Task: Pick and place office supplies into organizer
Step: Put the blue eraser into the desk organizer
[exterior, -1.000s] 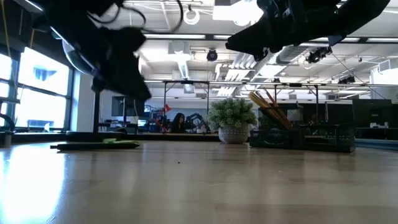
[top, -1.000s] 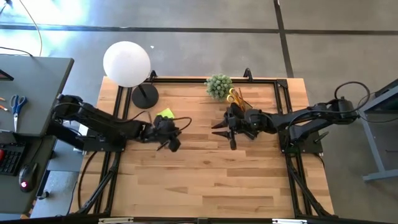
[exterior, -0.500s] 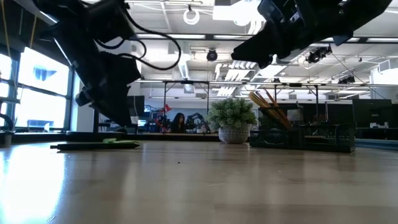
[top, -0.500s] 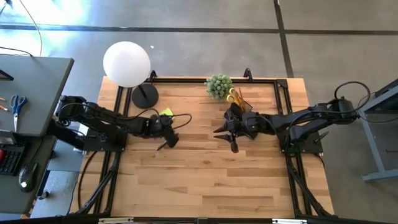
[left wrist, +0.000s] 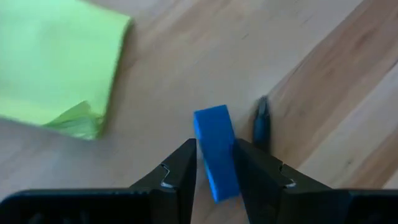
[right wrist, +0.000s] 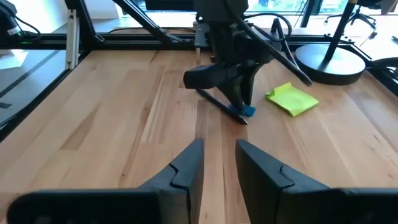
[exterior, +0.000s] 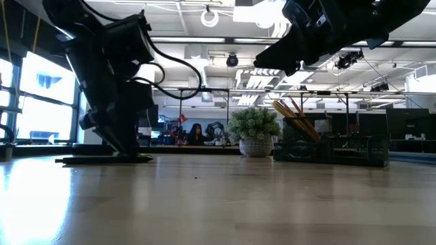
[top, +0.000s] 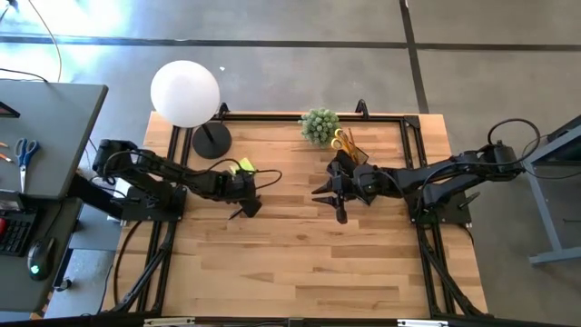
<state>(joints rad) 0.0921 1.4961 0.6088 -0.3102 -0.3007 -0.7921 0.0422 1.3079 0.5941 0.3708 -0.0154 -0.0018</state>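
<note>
Now left gripper (left wrist: 214, 163) clamped around smooth rectangular small blue block (left wrist: 215, 149); right gripper (right wrist: 219, 163) empty, part-open.

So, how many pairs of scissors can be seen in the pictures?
2. Yellow-handled scissors stand in the organizer beside the potted plant; blue-handled scissors lie on the grey desk left of the table. Others may be hidden.
</note>
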